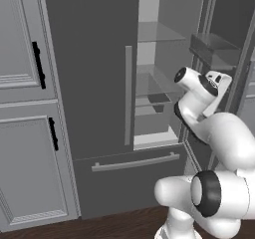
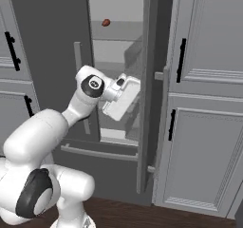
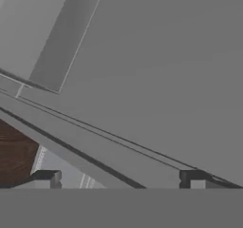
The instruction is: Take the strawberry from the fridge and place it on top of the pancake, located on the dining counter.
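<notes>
Reaching into the open right half of the fridge [image 1: 94,73] in the left base view, with the hand at the door gap beside the glass shelves [image 1: 159,34]. Left door shut, its pale bar handle [image 1: 128,93] upright, bottom drawer below closed. No berry to be made out from this side.

Seen from the right base view: right door swung out toward the camera, edge-on, hand just inside the opening at mid height. Small red lump, most likely the strawberry [image 2: 106,22], resting on an upper shelf well above the hand and apart from it; too small to tell its shade with certainty. Light grey cabinets [image 2: 209,103] to the right.

Looking along the gripper [image 3: 121,179] in the hand view: fingertips [image 3: 47,178] spread wide, nothing between them, grey fridge panelling ahead and a strip of dark wood floor [image 3: 16,156] at lower left.

Judged progress: early. Fridge open; berry not yet grasped. Left to do: raising the hand to that shelf, pinching the berry, carrying it to the pancake on the dining counter.
</notes>
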Robot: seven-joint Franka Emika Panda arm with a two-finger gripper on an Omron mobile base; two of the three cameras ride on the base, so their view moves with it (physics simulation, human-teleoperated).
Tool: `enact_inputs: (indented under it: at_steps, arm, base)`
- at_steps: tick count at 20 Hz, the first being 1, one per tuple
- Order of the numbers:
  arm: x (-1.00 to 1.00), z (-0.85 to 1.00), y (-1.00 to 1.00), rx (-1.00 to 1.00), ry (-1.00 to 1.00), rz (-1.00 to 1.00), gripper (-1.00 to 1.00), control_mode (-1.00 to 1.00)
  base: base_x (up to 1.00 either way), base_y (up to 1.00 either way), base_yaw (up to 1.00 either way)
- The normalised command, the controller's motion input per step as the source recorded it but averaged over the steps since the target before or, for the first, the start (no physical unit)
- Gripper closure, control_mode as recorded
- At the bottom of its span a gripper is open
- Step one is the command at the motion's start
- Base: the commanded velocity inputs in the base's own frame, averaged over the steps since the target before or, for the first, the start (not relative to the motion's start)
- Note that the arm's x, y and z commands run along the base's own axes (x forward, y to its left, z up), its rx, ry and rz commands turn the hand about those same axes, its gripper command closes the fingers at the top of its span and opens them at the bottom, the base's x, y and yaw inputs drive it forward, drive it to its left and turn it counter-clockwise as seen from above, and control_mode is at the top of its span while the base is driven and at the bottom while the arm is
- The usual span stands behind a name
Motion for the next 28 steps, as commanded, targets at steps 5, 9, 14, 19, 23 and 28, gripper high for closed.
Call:
enact_inputs:
  at_steps: [5, 9, 14, 19, 23, 28]
  arm:
    - [0.0, 0.0, -0.84, 0.13, -0.02, 0.0, -1.0, -1.0]
    - [0.0, 0.0, -0.41, 0.08, -0.04, -0.02, -1.0, -1.0]
    - [0.0, 0.03, 0.5, 0.03, -0.14, 0.0, -1.0, -1.0]
    - [0.0, 0.0, 1.0, 0.04, -0.22, 0.0, -1.0, -1.0]
    - [0.24, -0.09, 1.0, 0.28, -0.27, -0.14, -1.0, -1.0]
    - [0.39, -0.7, 0.83, 0.76, -0.2, -0.2, -1.0, -1.0]
  base:
    - [0.0, 0.0, 0.0]
    - [0.0, 0.0, 0.0]
    - [0.0, 0.0, 0.0]
    - [0.0, 0.0, 0.0]
    - [0.0, 0.0, 0.0]
    - [0.0, 0.0, 0.0]
